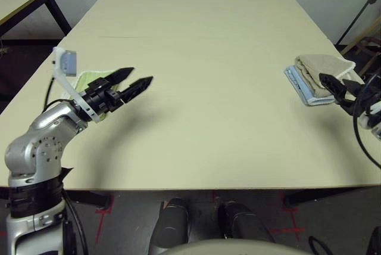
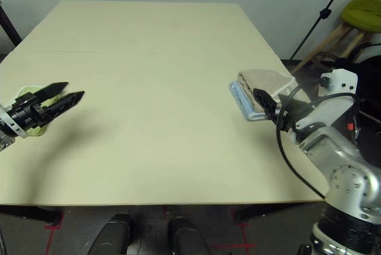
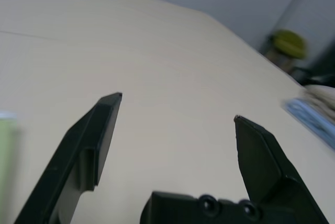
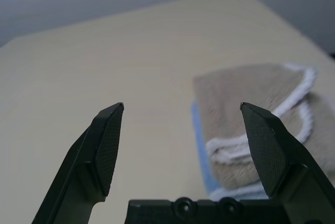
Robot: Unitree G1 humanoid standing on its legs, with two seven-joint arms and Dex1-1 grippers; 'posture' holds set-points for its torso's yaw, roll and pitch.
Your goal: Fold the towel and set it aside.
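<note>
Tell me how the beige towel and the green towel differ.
The beige towel lies on the robot's right, atop a light blue towel; the green towel lies on its left, partly behind the open left gripper. The beige towel shows white corded edging looping across its folds, whereas the green one is largely hidden. Both rest near table edges.

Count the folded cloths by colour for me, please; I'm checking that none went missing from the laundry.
Beige towel: 1
Light blue towel: 1, under the beige one
Lime-green towel: 1, partly hidden by the left gripper
Total: 3
</note>
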